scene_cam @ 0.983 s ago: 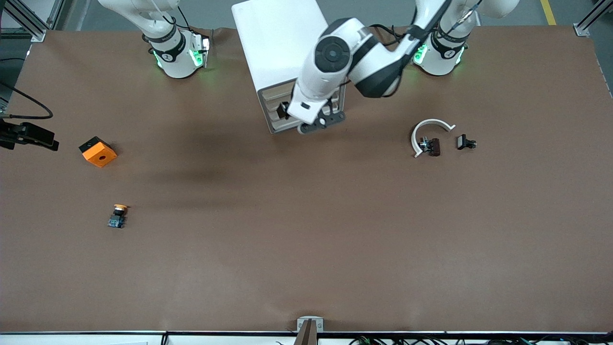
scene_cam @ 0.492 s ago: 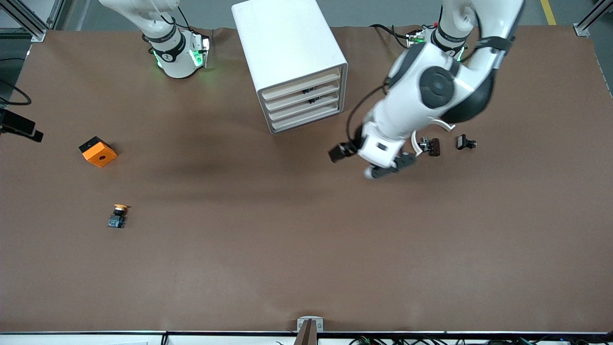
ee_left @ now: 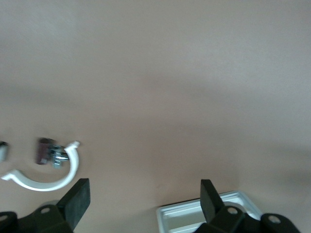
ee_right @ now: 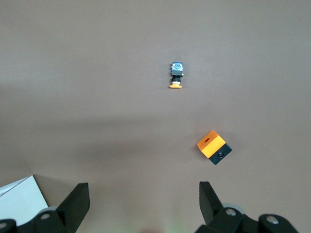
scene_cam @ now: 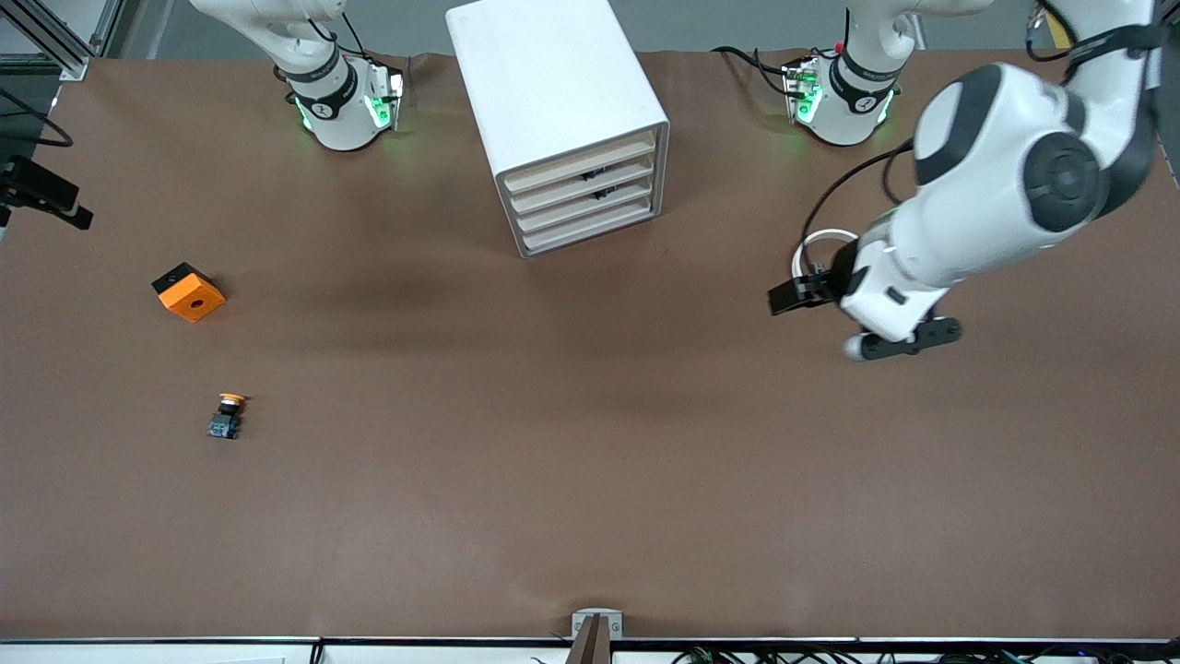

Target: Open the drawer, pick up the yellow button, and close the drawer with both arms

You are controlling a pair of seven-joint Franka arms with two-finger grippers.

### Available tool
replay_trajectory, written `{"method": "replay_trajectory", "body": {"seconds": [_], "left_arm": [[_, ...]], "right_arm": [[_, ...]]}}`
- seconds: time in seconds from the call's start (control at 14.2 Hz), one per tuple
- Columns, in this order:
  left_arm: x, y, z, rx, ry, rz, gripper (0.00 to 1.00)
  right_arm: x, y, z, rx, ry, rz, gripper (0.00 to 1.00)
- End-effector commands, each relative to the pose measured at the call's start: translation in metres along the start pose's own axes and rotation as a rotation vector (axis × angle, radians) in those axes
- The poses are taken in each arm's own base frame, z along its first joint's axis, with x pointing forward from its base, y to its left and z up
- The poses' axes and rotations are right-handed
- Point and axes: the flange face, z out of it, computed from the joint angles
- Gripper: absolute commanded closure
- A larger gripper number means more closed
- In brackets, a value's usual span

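Button [scene_cam: 227, 416] lies on its side on the bare table [scene_cam: 553, 461] toward the right arm's end, long axis running from the front camera toward the robots, yellow cap at 12 o'clock, blue base at 6. An orange block [scene_cam: 189, 291] sits farther back. The cabinet's [scene_cam: 553, 111] drawers are closed. The left gripper [ee_left: 141, 199], fingers spread, empty, hangs over a white arc [scene_cam: 816, 254]. The right gripper [ee_right: 144, 201], spread, hangs above the table.

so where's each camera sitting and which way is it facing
Front: high across the table, facing both arms' bases; sees cabinet, button, left tool.
Left wrist: looks down past its open fingers at the white arc.
Right wrist: looks down past open fingers at button and orange block.
Front and right wrist share the button.
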Motion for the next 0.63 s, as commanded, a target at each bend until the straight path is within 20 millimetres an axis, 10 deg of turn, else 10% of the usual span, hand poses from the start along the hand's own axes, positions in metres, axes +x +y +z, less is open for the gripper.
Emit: {"method": "replay_trajectory", "body": {"seconds": [0.0,0.56], "left_arm": [[-0.011,-0.03,-0.031,0.046,0.022,0.098,0.0],[-0.076,-0.145,-0.063,0.114,0.046,0.203,0.0]], "right_arm": [[-0.016,-0.005,-0.006,-0.019,0.017,-0.013,0.0],[-0.03,-0.012,-0.012,-0.014,0.028,-0.024,0.0]]}}
